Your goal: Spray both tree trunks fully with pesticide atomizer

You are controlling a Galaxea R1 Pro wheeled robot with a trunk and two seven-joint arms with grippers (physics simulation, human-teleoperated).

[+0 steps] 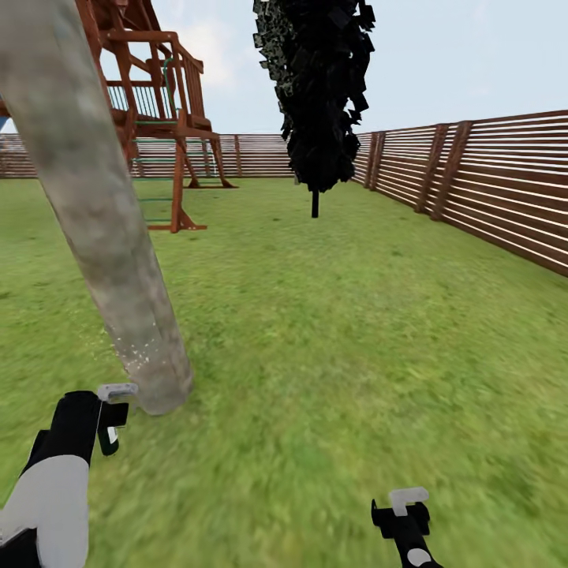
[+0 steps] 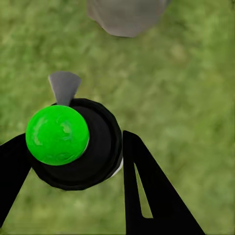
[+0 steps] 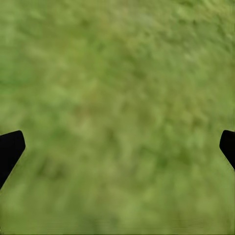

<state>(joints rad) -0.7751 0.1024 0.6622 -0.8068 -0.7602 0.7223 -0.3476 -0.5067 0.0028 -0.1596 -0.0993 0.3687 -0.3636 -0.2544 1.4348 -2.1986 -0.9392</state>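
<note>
The left gripper (image 2: 73,161) clasped the atomizer (image 2: 73,144) beside 1 trunk (image 1: 102,229). White specks (image 1: 134,351) dotted only its base, so most spraying seemingly remained. The right gripper (image 3: 117,147) hung spread and unladen over the lawn (image 1: 355,331).

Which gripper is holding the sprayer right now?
The left gripper: its fingers clamp the green-topped atomizer near the tree trunk. The right gripper is open over grass.

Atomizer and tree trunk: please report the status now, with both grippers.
Left gripper shut on atomizer, beside tree trunk. White pesticide specks low on bark only. Right gripper open over lawn. Nothing in the way.
</note>
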